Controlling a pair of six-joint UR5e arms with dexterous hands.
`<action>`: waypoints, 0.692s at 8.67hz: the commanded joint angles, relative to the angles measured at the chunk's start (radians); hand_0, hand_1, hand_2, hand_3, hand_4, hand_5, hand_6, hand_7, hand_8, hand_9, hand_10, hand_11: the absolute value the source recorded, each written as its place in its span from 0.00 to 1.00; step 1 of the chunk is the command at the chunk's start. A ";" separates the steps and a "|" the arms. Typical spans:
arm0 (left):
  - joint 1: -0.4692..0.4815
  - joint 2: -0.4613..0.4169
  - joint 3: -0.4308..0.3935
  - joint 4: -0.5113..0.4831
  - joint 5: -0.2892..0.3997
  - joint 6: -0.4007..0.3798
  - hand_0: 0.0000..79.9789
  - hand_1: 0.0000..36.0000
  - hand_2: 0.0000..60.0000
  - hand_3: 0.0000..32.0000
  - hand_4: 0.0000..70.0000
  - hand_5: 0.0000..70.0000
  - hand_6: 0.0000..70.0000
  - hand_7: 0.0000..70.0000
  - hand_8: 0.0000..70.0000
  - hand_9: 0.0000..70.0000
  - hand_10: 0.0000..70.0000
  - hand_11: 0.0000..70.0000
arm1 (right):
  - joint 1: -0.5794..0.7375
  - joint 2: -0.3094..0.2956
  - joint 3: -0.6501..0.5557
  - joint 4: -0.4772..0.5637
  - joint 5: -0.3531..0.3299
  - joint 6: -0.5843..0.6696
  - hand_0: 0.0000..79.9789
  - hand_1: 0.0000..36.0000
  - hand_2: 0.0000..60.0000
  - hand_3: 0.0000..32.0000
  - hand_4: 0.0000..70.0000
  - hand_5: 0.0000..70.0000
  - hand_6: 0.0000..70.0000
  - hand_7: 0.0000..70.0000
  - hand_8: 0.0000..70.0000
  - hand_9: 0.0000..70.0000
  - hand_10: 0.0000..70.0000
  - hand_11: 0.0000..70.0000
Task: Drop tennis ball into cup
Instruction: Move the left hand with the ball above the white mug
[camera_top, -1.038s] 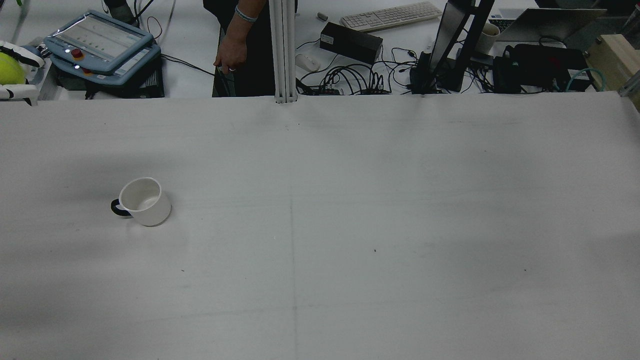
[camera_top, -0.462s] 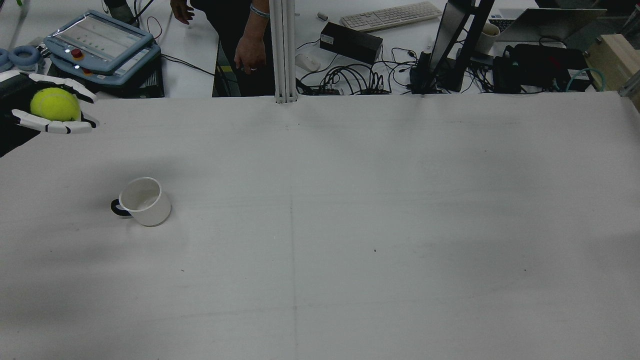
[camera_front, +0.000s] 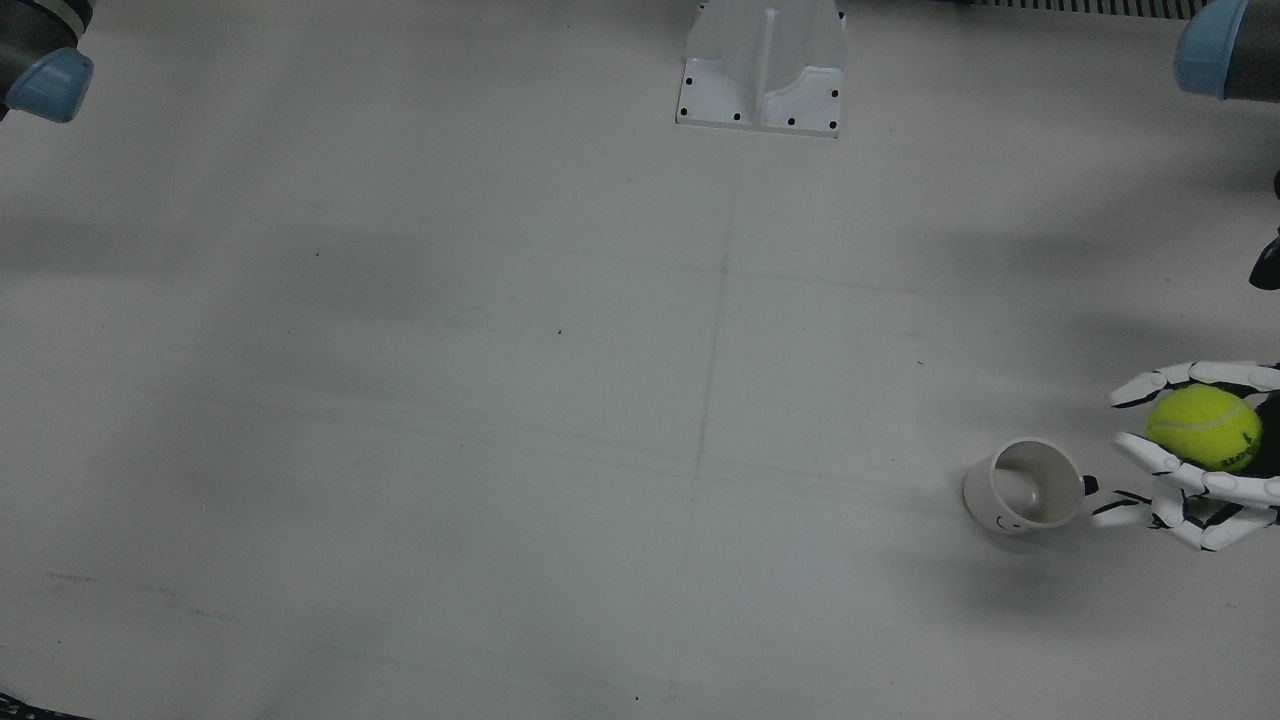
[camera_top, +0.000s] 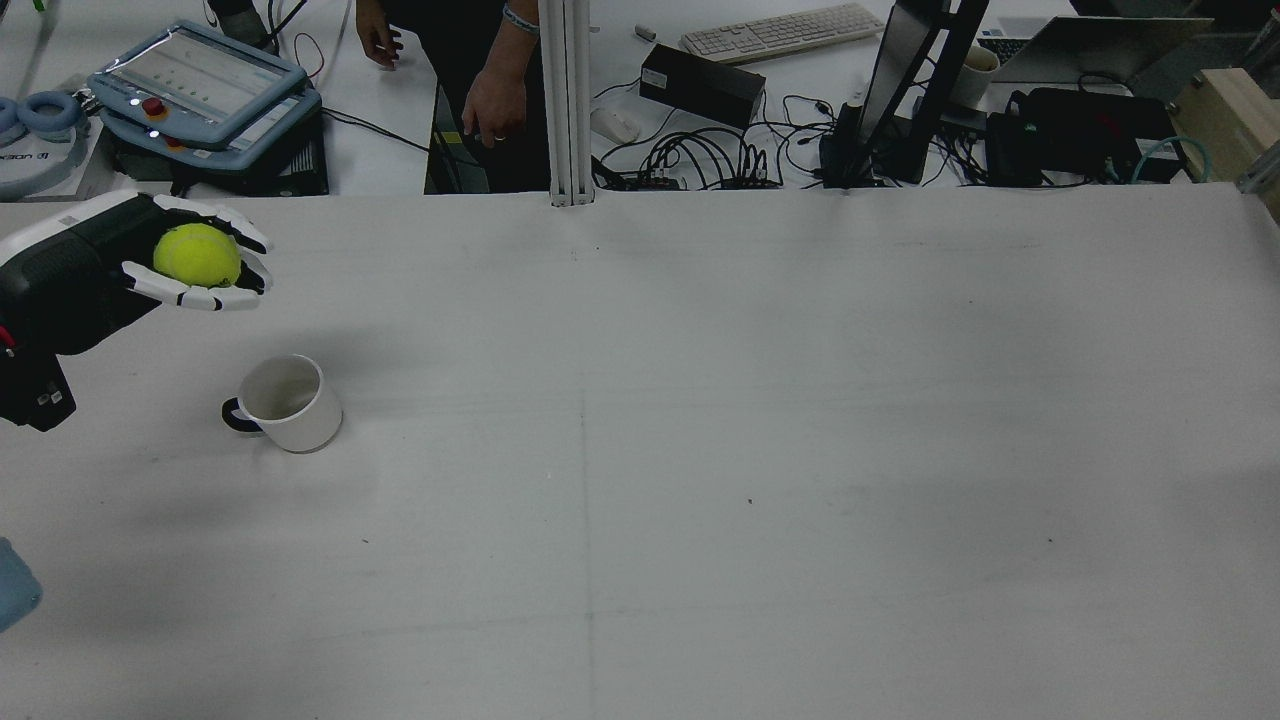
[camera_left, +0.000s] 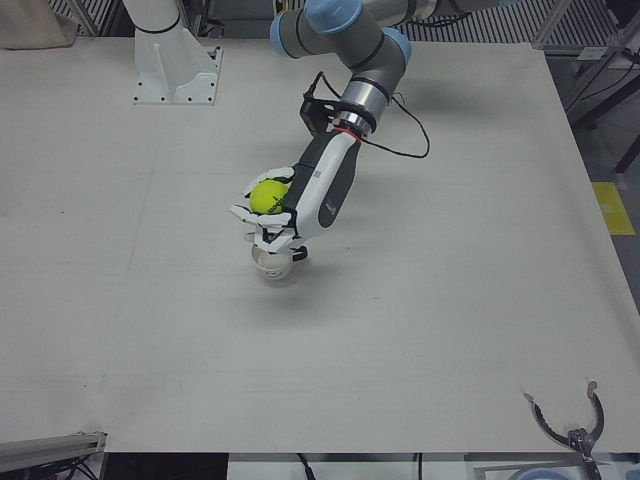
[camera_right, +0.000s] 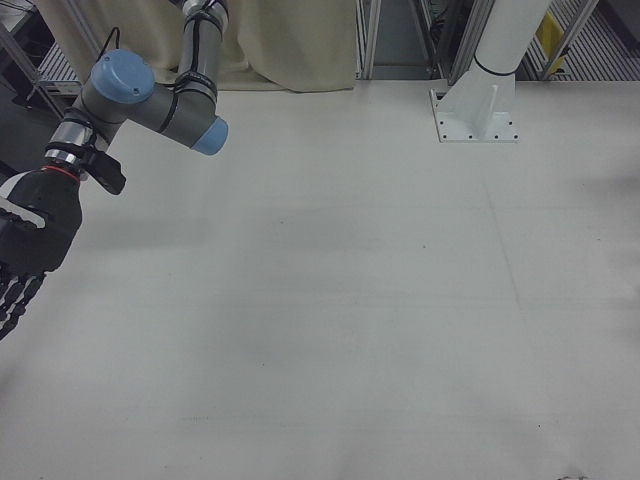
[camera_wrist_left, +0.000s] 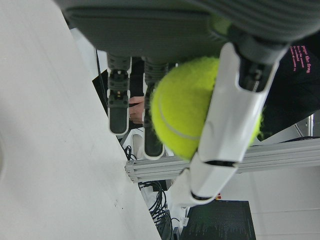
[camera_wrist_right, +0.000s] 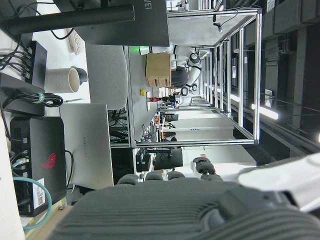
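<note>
Cup (camera_top: 290, 402) sits upright and empty on the table (camera_top: 700, 450), white with a dark handle, mouth open. Just beyond it and raised above the table, left hand (camera_top: 190, 262) has fingers curled round the fuzzy yellow-green tennis ball (camera_top: 197, 254). Grasp looks done; carry over the cup and release remain. Right hand (camera_right: 22, 255) well apart, fingers hang fairly straight, holding nothing visible.

Soft, even light falls from overhead, and the white table (camera_top: 700, 450) looks a little dim and grey-green. Broad, faint shadows drift across it; a darker patch lies beside the cup (camera_front: 1025, 485) in the front view. The fixed views are sharp. In the left hand view the ball (camera_wrist_left: 192, 107) and nearby fingers (camera_wrist_left: 119, 97) are slightly soft. Bright strip lights (camera_wrist_right: 265, 111) glare in the right hand view.
</note>
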 joint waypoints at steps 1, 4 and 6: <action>0.070 -0.009 0.041 -0.021 -0.029 0.000 0.95 1.00 1.00 0.00 0.98 0.25 0.36 1.00 0.74 1.00 0.34 0.53 | 0.000 0.000 0.000 0.000 0.000 0.000 0.00 0.00 0.00 0.00 0.00 0.00 0.00 0.00 0.00 0.00 0.00 0.00; 0.072 0.000 0.049 -0.033 -0.029 0.000 0.97 1.00 1.00 0.00 0.96 0.25 0.35 1.00 0.73 1.00 0.32 0.51 | 0.000 0.000 0.000 0.000 0.000 0.000 0.00 0.00 0.00 0.00 0.00 0.00 0.00 0.00 0.00 0.00 0.00 0.00; 0.073 0.002 0.049 -0.032 -0.029 0.000 1.00 1.00 1.00 0.00 0.72 0.22 0.24 0.70 0.50 0.76 0.21 0.35 | 0.000 0.000 0.000 0.000 0.000 0.000 0.00 0.00 0.00 0.00 0.00 0.00 0.00 0.00 0.00 0.00 0.00 0.00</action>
